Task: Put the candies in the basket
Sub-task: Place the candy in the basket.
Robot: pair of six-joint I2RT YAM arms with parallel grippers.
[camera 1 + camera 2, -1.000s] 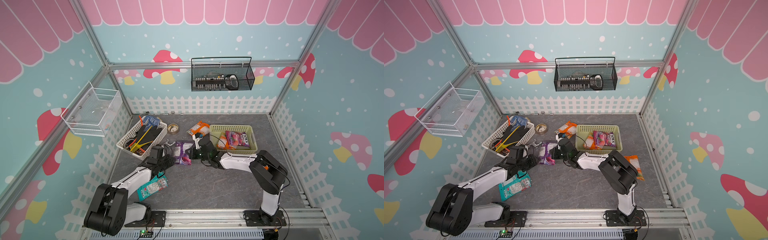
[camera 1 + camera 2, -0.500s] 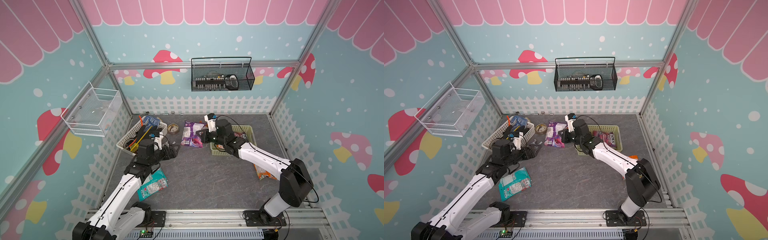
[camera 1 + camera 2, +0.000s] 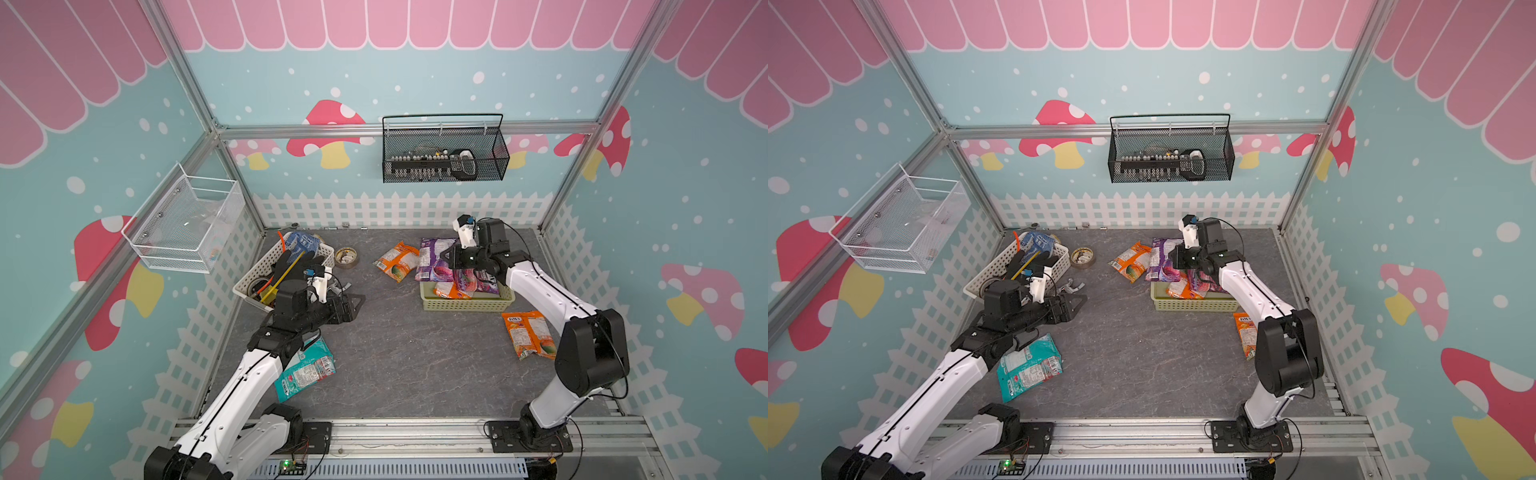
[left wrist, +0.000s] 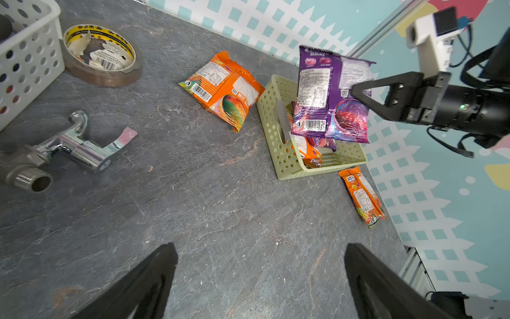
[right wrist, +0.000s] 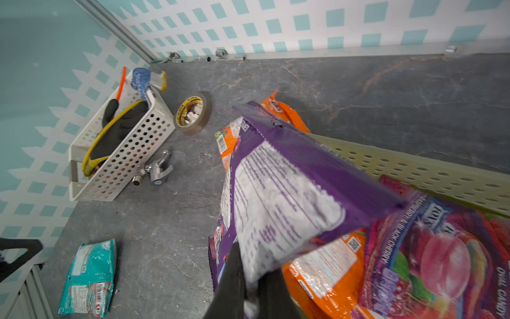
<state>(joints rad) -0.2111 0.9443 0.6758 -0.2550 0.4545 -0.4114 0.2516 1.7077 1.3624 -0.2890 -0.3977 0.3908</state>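
- Both top views are bright and even, lit from above; shadows on the table (image 3: 395, 374) are soft.
- In the right wrist view the purple bag (image 5: 289, 193) is smeared by blur; wall lines bow at the edges.
- Left wrist view is sharp; the tap (image 4: 82, 149) glints.

Glossy purple bag (image 4: 331, 94); matt plastic basket (image 4: 276, 150)

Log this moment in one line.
right gripper: shut on purple bag, above basket | left gripper: open, empty | teal bag: outside basket
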